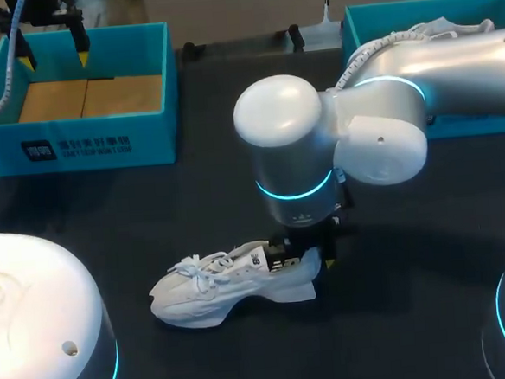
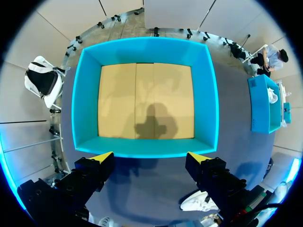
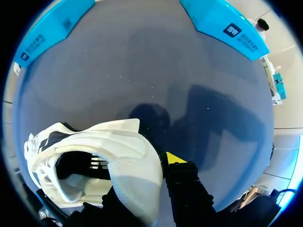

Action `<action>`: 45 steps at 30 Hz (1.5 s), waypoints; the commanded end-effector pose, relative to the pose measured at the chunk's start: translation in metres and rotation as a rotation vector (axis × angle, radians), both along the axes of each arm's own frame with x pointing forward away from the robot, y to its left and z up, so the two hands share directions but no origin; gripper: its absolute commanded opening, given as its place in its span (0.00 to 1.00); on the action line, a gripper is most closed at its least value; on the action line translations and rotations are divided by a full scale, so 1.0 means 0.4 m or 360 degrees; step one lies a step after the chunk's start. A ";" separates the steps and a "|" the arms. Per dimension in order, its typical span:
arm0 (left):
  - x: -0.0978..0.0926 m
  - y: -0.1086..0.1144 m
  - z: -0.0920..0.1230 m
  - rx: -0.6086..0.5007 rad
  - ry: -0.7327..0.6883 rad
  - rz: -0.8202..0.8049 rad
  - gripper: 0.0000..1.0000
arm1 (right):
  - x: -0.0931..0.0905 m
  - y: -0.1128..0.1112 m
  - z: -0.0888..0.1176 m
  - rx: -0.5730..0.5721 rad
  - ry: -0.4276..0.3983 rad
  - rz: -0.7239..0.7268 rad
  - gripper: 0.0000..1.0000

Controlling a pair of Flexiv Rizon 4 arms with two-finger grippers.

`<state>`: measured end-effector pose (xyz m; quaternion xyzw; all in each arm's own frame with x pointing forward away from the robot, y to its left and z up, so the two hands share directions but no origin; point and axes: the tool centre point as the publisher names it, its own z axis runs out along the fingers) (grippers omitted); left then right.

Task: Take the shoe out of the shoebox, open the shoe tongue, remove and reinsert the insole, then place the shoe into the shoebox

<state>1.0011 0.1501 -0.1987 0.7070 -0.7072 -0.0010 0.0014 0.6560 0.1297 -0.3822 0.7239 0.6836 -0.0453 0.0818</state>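
Note:
A white sneaker lies on the dark table near the middle, toe toward the left, laces on top. My right gripper comes straight down on its heel. In the right wrist view the heel wall sits between the fingers: one yellow-tipped finger is outside, and the other is hidden inside the shoe. The gripper is shut on the heel. The teal shoebox at the back left holds only its cardboard floor. My left gripper hangs open above the box's near wall, holding nothing.
A second teal box stands at the back right with another white shoe in it. My right arm's bulky joints hover over the table's middle. White arm bases fill the near corners.

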 end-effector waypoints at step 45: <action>-0.001 0.000 -0.001 0.0000 -0.0001 0.0000 1.00 | 0.013 -0.047 0.225 0.0890 0.0021 0.0663 1.00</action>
